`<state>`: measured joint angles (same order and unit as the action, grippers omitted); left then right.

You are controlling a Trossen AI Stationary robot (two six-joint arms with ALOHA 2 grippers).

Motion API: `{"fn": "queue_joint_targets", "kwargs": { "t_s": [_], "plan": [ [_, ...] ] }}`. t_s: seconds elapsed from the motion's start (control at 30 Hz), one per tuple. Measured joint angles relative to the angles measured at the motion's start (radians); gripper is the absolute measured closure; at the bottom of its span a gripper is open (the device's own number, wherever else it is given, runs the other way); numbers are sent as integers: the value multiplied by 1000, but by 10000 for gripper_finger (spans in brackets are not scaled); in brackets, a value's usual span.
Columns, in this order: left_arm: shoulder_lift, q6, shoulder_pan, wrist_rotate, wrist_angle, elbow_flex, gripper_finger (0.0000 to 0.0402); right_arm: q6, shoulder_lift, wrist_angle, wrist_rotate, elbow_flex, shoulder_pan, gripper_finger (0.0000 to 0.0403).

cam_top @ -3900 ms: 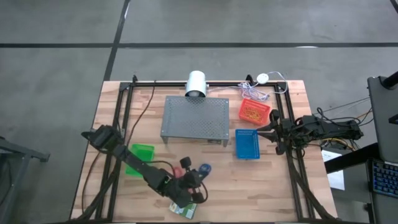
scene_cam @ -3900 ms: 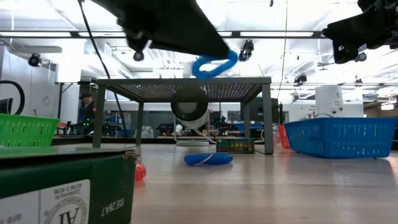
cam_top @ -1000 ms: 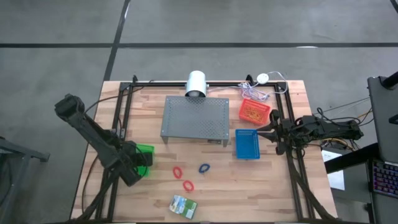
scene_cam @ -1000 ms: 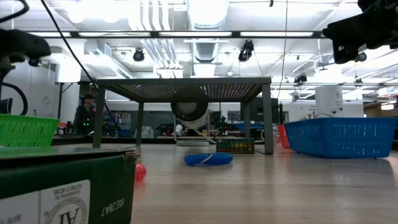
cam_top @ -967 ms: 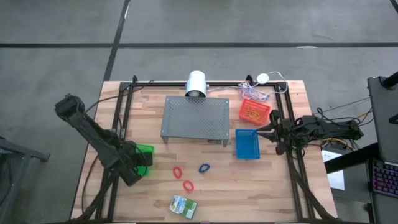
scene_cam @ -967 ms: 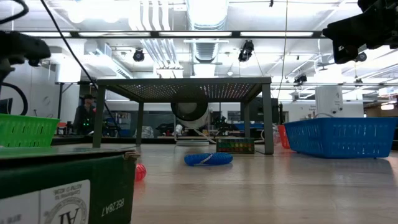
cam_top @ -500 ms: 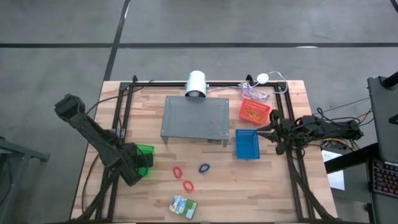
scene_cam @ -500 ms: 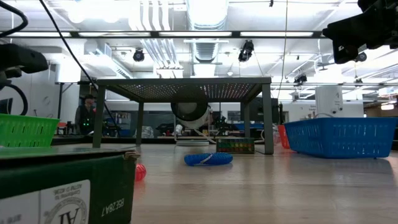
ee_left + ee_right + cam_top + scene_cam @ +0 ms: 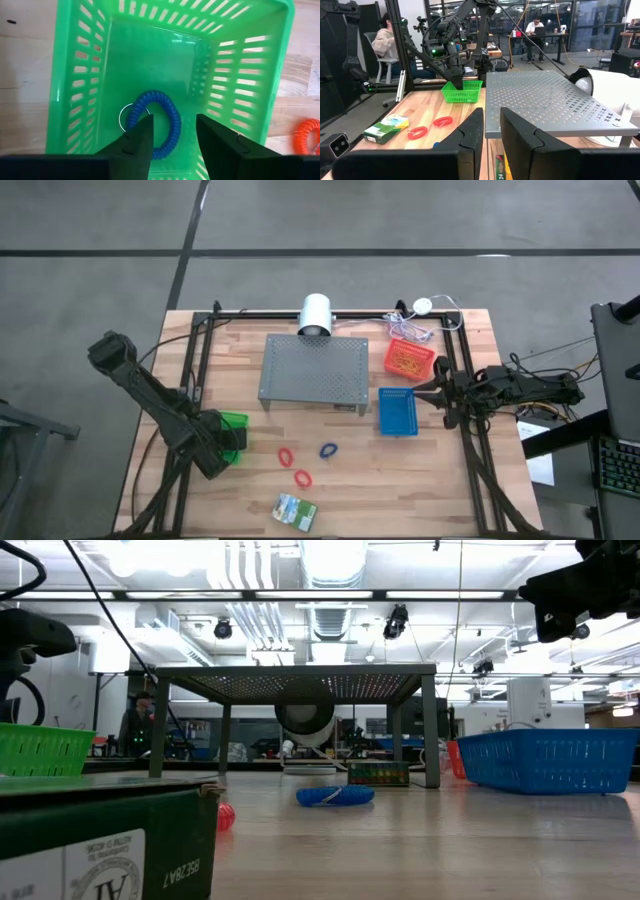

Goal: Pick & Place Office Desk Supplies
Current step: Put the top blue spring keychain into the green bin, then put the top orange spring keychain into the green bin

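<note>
My tabletop [image 9: 350,480] spreads across the frame's middle, the grey perforated stand [image 9: 313,370] at its centre. At centre-left my left pincer [image 9: 172,145] has just spread its fingers over the green basket [image 9: 75,75], and the blue coil band [image 9: 152,122] now lies loose on its floor: one supply delivered. Two red bands [image 9: 293,466], another blue band [image 9: 328,450] and the crayon box [image 9: 296,511] wait lower-centre, with open wood around them. My right pincer [image 9: 491,131], narrow and empty, idles at the right edge.

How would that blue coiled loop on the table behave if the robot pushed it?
The blue coiled loop lies flat on the table, so it would probably slide rather than roll. Its thin spring-like coils, clearer in the low view, suggest it is light and would flex or stretch when lifted.
</note>
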<state>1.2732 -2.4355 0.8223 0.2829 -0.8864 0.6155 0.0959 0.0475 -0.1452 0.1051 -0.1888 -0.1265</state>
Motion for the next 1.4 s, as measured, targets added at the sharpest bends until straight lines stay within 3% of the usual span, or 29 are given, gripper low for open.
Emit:
{"fn": "queue_joint_targets", "kwargs": {
  "t_s": [0.37,0.63,0.83,1.1,1.4],
  "plan": [
    [0,8,0,4,-131,89,247,-1,0,0,0,0,0,339],
    [0,90,-7,119,-280,223,248,-1,0,0,0,0,0,339],
    [20,178,-71,137,-275,255,247,1,0,0,0,0,0,339],
    [137,434,-181,182,-265,360,241,1,0,0,0,0,0,339],
    [281,810,-203,430,-179,471,241,1,0,0,0,0,0,339]
  ]
}}
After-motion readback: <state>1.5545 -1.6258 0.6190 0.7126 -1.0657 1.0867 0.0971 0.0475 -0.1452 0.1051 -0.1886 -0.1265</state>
